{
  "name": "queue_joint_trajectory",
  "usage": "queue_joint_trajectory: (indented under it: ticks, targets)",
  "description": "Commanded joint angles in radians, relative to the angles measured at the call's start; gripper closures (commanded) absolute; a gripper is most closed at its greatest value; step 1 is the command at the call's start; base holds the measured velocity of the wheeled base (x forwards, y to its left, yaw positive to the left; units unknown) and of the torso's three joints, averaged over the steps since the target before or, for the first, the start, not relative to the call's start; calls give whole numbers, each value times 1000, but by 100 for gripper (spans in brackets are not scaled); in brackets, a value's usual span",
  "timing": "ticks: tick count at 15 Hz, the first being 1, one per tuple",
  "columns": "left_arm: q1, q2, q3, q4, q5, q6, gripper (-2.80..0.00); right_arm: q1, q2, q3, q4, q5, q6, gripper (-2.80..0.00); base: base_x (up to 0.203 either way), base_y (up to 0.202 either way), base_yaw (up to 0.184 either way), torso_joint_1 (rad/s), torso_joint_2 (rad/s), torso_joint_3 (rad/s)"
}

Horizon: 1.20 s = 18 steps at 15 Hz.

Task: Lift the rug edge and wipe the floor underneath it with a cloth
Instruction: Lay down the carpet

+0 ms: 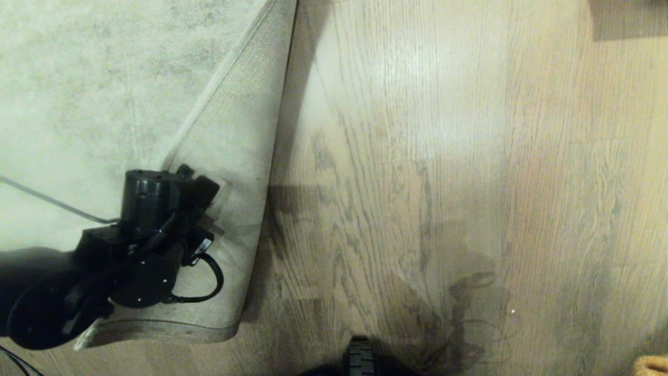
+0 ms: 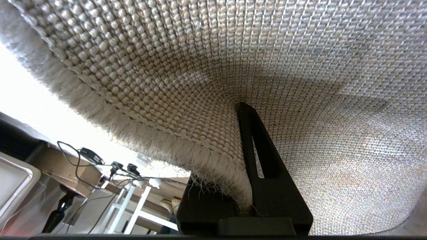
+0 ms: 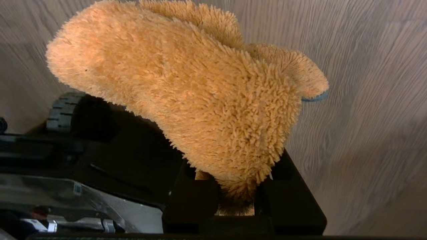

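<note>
- The cloth (image 3: 186, 100) sat pinched at one end between the fingers of the right gripper (image 3: 235, 196); most of it stuck out free above the floor (image 3: 367, 133). In the head view only a scrap of it showed at about five o'clock (image 1: 651, 364), at the picture's edge.
- It looked fluffy, light and limp. A pinch at one end probably lets the free part flop and drag, so a wipe would likely need it pressed flat to the planks.
- The left gripper (image 1: 209, 209), at about eight o'clock in the head view, was clamped narrowly on the rug edge (image 2: 213, 156), one finger (image 2: 267, 173) flat against the woven backing.
- The corner was folded over the pile, its pale backing up (image 1: 235, 130), running toward twelve o'clock.
- The rug (image 1: 94, 78) seemed thick yet bendable, and heavy as a whole; its bound border looked the soundest place to grip.
- Bare floor (image 1: 443, 156) lay from the fold toward three o'clock, with the strip beside the fold in shadow.
</note>
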Motion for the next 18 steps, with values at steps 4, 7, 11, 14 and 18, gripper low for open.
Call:
queue_joint_trajectory:
  ticks: [4, 7, 11, 14, 18]
  targets:
    - [-4, -1, -1, -3, 5, 2, 0, 1, 2, 0, -5, 0, 6, 0, 0, 0, 0, 0, 0, 0]
    - [-5, 0, -3, -3, 5, 2, 0, 1, 2, 0, -5, 1, 6, 0, 0, 0, 0, 0, 0, 0]
    - [-4, -2, -6, -3, 5, 2, 0, -2, 3, 0, -5, 2, 6, 0, 0, 0, 0, 0, 0, 0]
    - [-4, -8, -4, -3, 7, 2, 0, -89, -19, 0, -5, 2, 6, 0, 0, 0, 0, 0, 0, 0]
    - [-4, -11, -5, -3, 7, 2, 0, -100, -179, 0, -5, 2, 6, 0, 0, 0, 0, 0, 0, 0]
